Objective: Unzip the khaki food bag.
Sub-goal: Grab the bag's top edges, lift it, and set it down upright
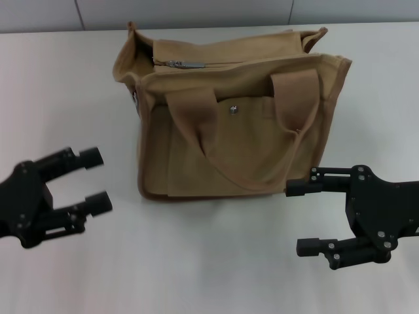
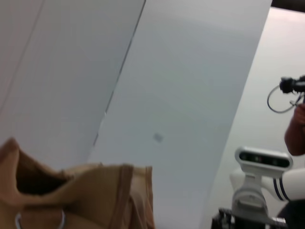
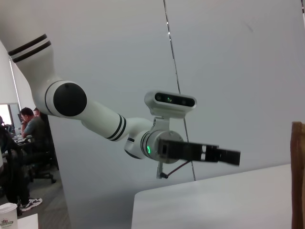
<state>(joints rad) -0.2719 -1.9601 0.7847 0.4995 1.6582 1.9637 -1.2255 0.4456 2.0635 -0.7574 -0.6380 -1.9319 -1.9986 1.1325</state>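
The khaki food bag stands upright in the middle of the white table, its front pocket with a silver snap facing me. One webbing handle hangs down over the front. The metal zipper pull lies near the bag's top left end. My left gripper hovers open to the left of the bag, near its lower corner and apart from it. My right gripper is open at the bag's lower right corner, its upper finger close to the fabric. In the left wrist view, the bag's end shows a metal ring.
Grey wall panels run behind the table's far edge. The right wrist view shows my left arm over the table, a strip of the bag, and people seated far off in the room.
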